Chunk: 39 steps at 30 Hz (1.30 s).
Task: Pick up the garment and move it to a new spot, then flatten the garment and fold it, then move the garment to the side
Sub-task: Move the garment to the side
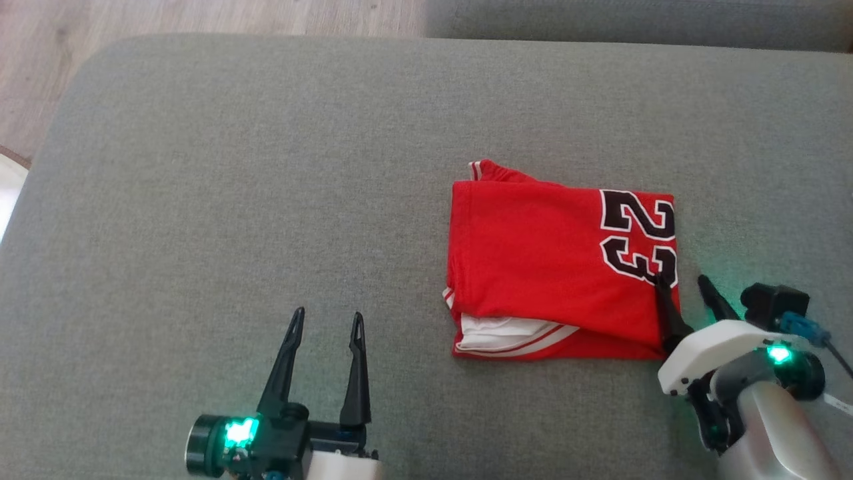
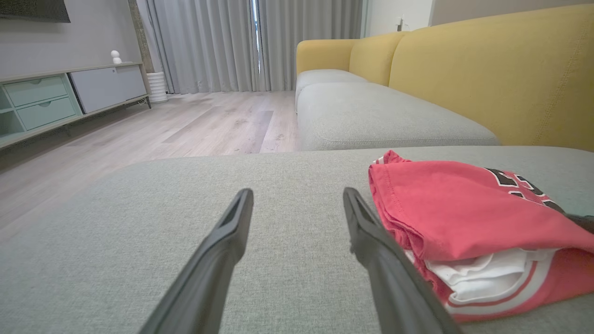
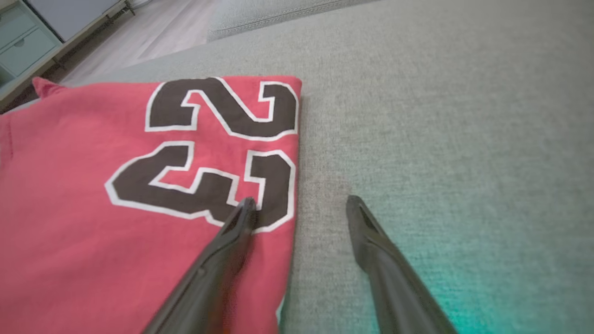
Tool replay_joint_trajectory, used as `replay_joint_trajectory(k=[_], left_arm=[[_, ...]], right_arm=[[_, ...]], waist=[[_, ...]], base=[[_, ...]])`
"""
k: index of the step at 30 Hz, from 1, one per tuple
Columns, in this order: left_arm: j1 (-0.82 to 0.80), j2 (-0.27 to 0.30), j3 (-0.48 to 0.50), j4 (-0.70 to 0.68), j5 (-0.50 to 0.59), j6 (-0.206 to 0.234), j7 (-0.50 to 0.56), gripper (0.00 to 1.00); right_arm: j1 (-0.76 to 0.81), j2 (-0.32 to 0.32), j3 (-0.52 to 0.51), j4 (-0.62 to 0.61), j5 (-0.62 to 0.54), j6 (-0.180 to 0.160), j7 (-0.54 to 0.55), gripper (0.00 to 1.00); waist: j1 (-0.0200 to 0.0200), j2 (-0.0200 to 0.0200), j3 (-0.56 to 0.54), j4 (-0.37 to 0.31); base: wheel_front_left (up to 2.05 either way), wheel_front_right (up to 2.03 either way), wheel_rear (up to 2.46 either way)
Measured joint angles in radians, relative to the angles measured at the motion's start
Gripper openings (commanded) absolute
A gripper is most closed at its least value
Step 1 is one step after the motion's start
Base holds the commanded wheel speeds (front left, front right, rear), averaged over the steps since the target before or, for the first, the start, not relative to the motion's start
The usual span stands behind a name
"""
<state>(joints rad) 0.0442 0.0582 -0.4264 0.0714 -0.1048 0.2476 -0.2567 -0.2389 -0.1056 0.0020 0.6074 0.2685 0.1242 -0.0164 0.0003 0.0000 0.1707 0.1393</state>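
Observation:
The garment is a red jersey with a black number 23, folded into a rectangle on the grey cushion, right of centre. My right gripper stands open at its near right corner, one finger over the number, the other over bare cushion. From the right wrist, that gripper straddles the jersey's right edge. My left gripper is open near the front edge, left of the jersey and apart from it. In the left wrist view the gripper points past the folded garment, whose white lining shows at the near edge.
The grey cushion ends at a rounded far left corner with wooden floor beyond. A yellow sofa back rises behind, with another grey seat. A low cabinet and curtains stand across the room.

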Motion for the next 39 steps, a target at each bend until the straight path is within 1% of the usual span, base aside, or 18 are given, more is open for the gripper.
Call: replay_joint_trajectory(k=[1,2,3,4,11,14,19,22,24,25,30,32,34,36,37,39], left_arm=[[0.0,0.0,-0.002,0.0,0.0,0.0,0.0,1.0],[0.0,0.0,-0.003,0.001,-0.001,0.004,0.0,1.0],[0.0,0.0,-0.005,0.001,-0.004,0.009,0.0,1.0],[0.0,0.0,-0.005,0.001,-0.008,0.009,0.0,1.0],[-0.001,0.0,-0.002,0.003,-0.01,0.016,0.0,1.0],[-0.004,0.0,0.001,0.001,-0.01,0.016,0.0,1.0],[-0.032,-0.001,0.007,-0.026,-0.007,0.008,0.0,1.0],[-0.052,-0.001,0.013,-0.057,-0.035,0.004,0.0,1.0],[-0.065,-0.001,0.017,-0.068,-0.037,-0.008,0.0,1.0],[-0.075,-0.001,0.025,-0.08,-0.036,-0.012,0.0,1.0],[-0.112,-0.001,0.037,-0.109,-0.039,-0.029,0.0,1.0],[-0.124,-0.002,0.039,-0.113,-0.046,-0.034,0.0,1.0],[-0.131,-0.002,0.041,-0.113,-0.046,-0.037,0.0,1.0],[-0.139,-0.002,0.041,-0.112,-0.045,-0.041,0.0,1.0],[-0.145,-0.002,0.041,-0.112,-0.045,-0.045,0.0,1.0],[-0.155,-0.002,0.041,-0.109,-0.044,-0.046,0.0,1.0]], right_arm=[[-0.001,0.002,0.005,0.0,0.017,0.0,0.005,0.82],[-0.005,0.002,0.01,0.0,0.035,0.0,0.011,0.49],[-0.009,0.003,0.02,0.0,0.052,0.0,0.014,0.11],[-0.014,0.003,0.029,0.001,0.066,0.0,0.017,0.0],[-0.018,0.0,0.06,-0.012,0.101,0.0,-0.005,0.0],[-0.021,-0.028,0.065,-0.033,0.099,0.0,-0.011,0.0],[-0.071,-0.152,0.06,-0.1,0.06,0.0,-0.005,0.0],[-0.113,-0.235,0.042,-0.159,0.044,0.0,0.019,0.0],[-0.129,-0.291,0.025,-0.195,0.038,0.0,0.04,0.0],[-0.132,-0.345,0.007,-0.235,0.035,0.0,0.068,0.0],[-0.144,-0.455,-0.058,-0.308,0.028,0.0,0.12,0.0],[-0.15,-0.5,-0.082,-0.317,0.03,0.0,0.124,0.0],[-0.164,-0.533,-0.105,-0.317,0.031,0.0,0.128,0.0],[-0.179,-0.553,-0.132,-0.317,0.017,0.0,0.131,1.0],[-0.186,-0.56,-0.142,-0.319,-0.006,0.0,0.13,1.0],[-0.195,-0.552,-0.171,-0.332,-0.048,0.0,0.114,1.0]], waist=[[-0.0001,0.0,0.003,0.001],[-0.0002,0.0,0.004,0.0],[-0.0002,0.0,0.005,-0.001],[-0.0002,0.0,0.005,-0.003],[-0.0002,0.0,0.004,-0.036],[-0.0003,0.0,0.009,-0.064],[-0.0003,0.0,0.032,-0.125],[-0.0002,0.0,0.056,-0.161],[-0.0002,0.0,0.075,-0.183],[-0.0002,0.0,0.093,-0.205],[-0.0002,0.0,0.142,-0.248],[-0.0001,0.0,0.161,-0.261],[-0.0001,0.0,0.178,-0.272],[-0.0001,0.0,0.193,-0.281],[-0.0001,0.0,0.198,-0.284],[0.0,0.0,0.205,-0.285]], base=[[0.0,0.0,0.0],[0.0,0.0,0.0],[0.0,0.0,0.0],[0.0,0.0,0.0],[0.0,0.0,0.0],[0.0,0.0,0.0],[0.0,0.0,0.0],[0.0,0.0,0.0],[0.0,0.0,0.0],[0.0,0.0,0.0],[0.0,0.0,0.0],[0.0,0.0,0.0],[0.0,0.0,0.0],[0.0,0.0,0.0],[0.0,0.0,0.0],[0.0,0.0,0.0]])
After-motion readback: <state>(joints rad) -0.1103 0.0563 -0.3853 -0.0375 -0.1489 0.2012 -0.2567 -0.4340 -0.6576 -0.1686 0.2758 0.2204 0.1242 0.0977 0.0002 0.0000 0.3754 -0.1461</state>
